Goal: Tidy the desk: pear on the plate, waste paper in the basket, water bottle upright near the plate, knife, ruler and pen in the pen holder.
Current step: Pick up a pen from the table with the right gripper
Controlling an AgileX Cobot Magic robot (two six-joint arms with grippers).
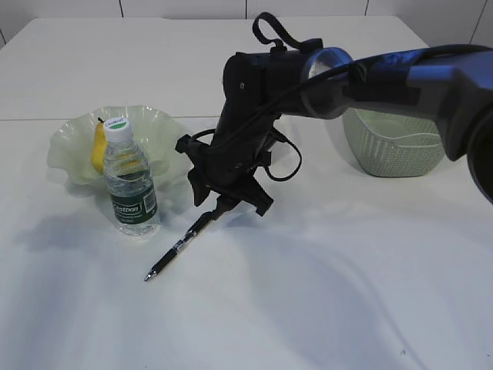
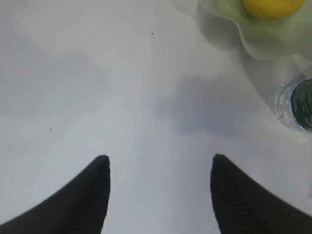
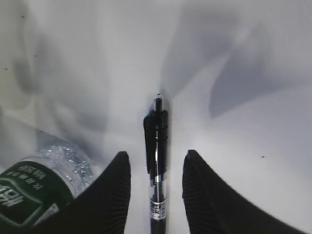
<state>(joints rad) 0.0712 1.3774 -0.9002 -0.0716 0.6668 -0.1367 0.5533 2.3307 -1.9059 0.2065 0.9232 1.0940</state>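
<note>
The yellow pear (image 1: pixel 98 146) lies in the wavy pale-green plate (image 1: pixel 65 142). Just in front of the plate the water bottle (image 1: pixel 129 185) stands upright. A black pen (image 1: pixel 177 248) lies flat on the table. My right gripper (image 1: pixel 223 206) reaches across and straddles the pen's upper end. In the right wrist view that gripper (image 3: pixel 157 154) is open, the pen (image 3: pixel 156 129) lying between its fingers with a gap on each side and the bottle (image 3: pixel 34 190) to their left. My left gripper (image 2: pixel 159 157) is open over bare table. Knife, ruler, waste paper and pen holder are out of view.
The sage-green basket (image 1: pixel 393 146) stands at the right, partly behind the right arm. In the left wrist view the plate (image 2: pixel 263 41) with the pear (image 2: pixel 273 7) shows at the top right, the bottle (image 2: pixel 300 105) at the right edge.
</note>
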